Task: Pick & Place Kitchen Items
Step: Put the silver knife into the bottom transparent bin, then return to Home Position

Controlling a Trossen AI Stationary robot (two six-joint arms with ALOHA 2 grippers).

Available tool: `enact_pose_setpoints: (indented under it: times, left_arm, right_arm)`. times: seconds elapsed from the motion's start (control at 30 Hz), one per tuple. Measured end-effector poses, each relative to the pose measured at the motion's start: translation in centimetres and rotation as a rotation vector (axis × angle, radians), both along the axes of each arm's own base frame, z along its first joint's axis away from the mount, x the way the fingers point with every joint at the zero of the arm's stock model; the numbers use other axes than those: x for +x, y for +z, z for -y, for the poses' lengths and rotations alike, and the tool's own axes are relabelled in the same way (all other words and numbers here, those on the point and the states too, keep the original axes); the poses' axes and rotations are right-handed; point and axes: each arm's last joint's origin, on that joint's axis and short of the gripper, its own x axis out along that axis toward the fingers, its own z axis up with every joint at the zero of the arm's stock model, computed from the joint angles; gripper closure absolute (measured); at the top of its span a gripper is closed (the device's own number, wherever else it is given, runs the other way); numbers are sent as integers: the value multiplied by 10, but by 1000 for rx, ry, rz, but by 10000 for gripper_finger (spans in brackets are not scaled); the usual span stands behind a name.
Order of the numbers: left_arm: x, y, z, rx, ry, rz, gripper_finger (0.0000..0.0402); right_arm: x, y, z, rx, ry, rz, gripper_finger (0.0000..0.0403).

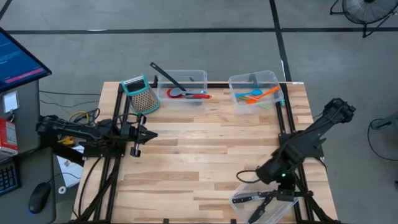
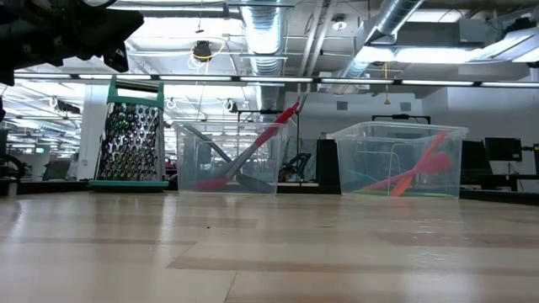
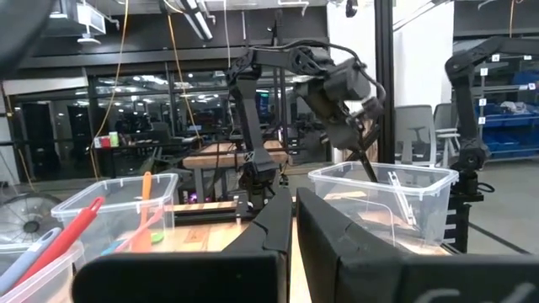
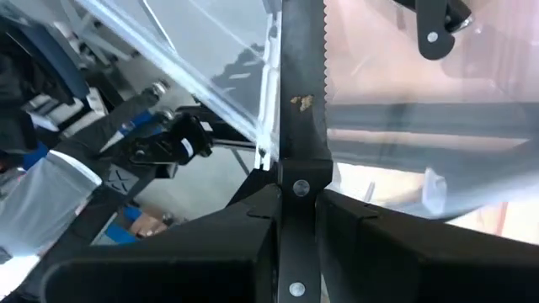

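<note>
From overhead I look straight down on the whole table (image 1: pixel 205 155). My low camera sits at tabletop level, facing the grater (image 2: pixel 128 135) and two bins, which the overhead view shares. The left wrist camera looks across the table at the right arm (image 3: pixel 328 80). The right wrist camera sits tight against a knife (image 4: pixel 299 101) over a bin.

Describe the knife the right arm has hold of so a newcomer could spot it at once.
Start at the clear bin on the table's near right corner, under the right arm. The right gripper hangs over it, jaws shut on a knife. Unlike the knives lying in the bin, its serrated blade is lifted clear.
</note>
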Motion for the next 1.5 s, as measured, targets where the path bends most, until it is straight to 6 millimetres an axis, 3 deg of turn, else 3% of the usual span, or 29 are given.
enact_pose_setpoints:
  times: [0.4,0.67,0.97,1.23,1.5]
  left_arm:
    - [0,0,0,-1,-1,0,398]
    - [0,0,0,0,-1,-1,398]
    - [0,0,0,1,-2,-1,398]
    - [0,0,0,20,-1,0,398]
    - [0,0,0,20,0,0,398]
  right_arm:
    - [34,-33,7,5,45,-42,368]
    - [39,-42,13,-27,62,-89,368]
    - [39,-40,15,-79,84,-71,367]
    - [44,-31,15,-136,75,-16,318]
    - [46,-26,14,-132,68,0,310]
